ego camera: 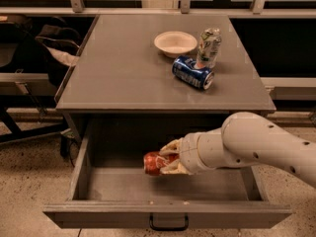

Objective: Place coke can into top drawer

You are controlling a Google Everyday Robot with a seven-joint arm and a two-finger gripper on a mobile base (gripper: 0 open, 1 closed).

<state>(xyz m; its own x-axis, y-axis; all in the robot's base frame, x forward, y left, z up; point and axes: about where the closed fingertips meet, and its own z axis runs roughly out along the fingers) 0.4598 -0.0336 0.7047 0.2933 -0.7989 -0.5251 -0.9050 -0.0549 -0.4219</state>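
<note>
The top drawer point(113, 186) of the grey cabinet stands pulled open, with its front panel and dark handle point(169, 224) at the bottom of the camera view. My gripper point(167, 158) reaches in from the right and is shut on the coke can point(154, 163), a red-orange can held on its side. The can hangs inside the drawer, just above its floor, near the middle. My white arm point(256, 144) crosses the drawer's right half and hides the back right corner.
On the cabinet top point(123, 68) are a white bowl point(175, 42), a blue soda can point(192, 72) lying on its side and a pale green-and-white can point(208, 47) standing behind it. A dark chair and bag point(34, 43) are to the left.
</note>
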